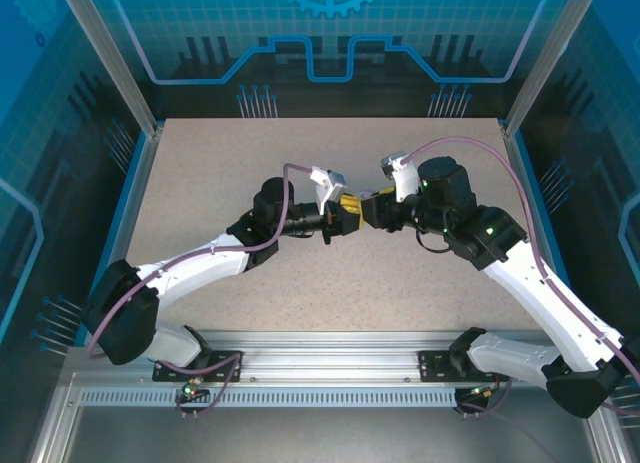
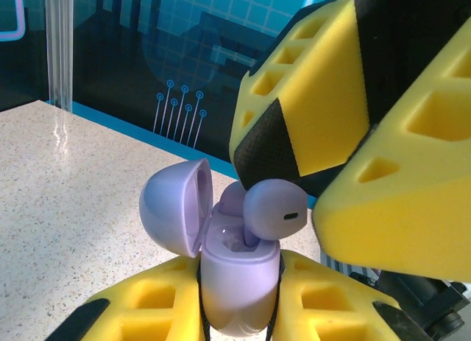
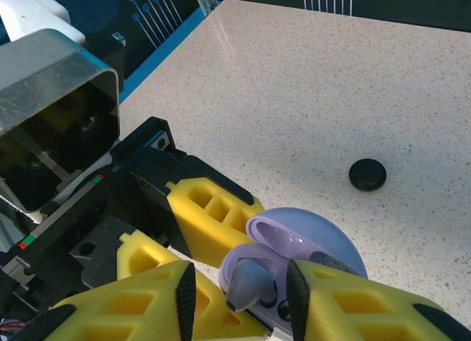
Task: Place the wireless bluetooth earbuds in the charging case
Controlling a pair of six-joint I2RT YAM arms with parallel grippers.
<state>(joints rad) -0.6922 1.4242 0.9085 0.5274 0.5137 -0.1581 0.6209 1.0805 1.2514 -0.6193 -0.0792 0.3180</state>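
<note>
insertion is in hand over the bench (image 1: 200,163): the left hand (image 2: 239,311) clamps the open lavender charging case (image 2: 239,271), the right hand (image 3: 239,291) is open around a lavender earbud (image 2: 274,211) at its one o'clock rim, and the next move likely needs a gentle downward press.

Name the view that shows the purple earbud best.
Left wrist: the earbud is large and side-on, resting in the open case by the open right gripper. Right wrist shows it partly hidden between the fingers. Top view: too small to tell.
</note>
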